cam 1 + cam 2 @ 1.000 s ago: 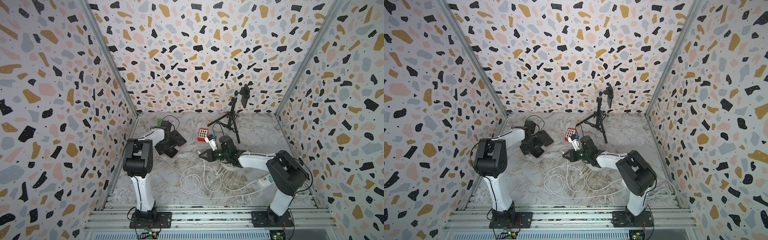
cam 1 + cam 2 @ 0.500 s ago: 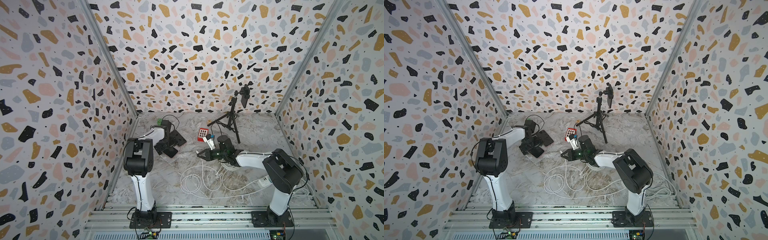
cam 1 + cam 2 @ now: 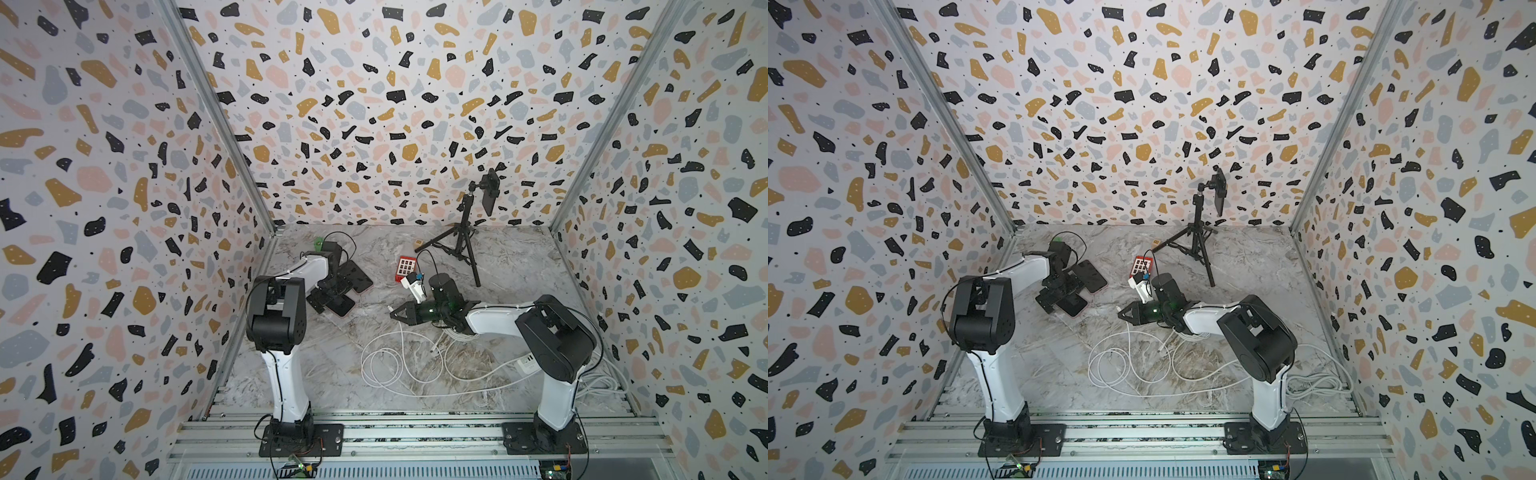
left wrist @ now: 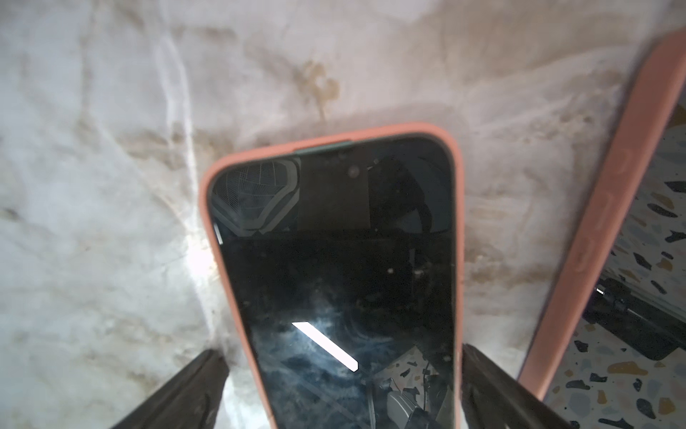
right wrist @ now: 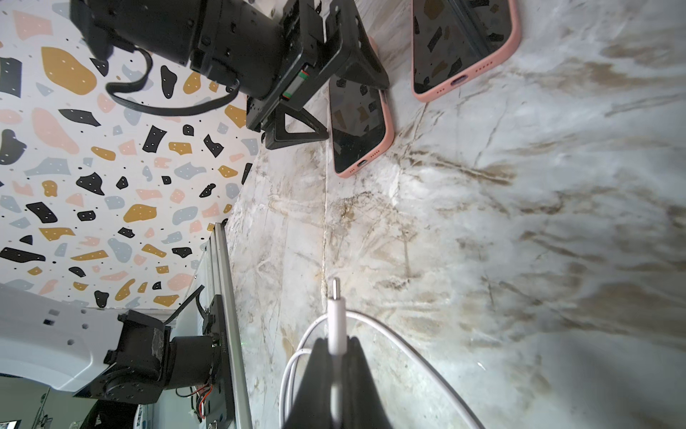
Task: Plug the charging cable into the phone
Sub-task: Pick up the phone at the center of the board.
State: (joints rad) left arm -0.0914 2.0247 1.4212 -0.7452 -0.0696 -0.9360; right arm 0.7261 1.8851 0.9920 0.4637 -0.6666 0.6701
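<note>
Near the middle of a top view, the right gripper pinches the white plug tight. Left of it, the left gripper stands wide apart around the flat pink phone. I think the step is bringing the plug over, and next it must line up with the phone's little hole.

No legible txt; red keypad marks prob. too small.
</note>
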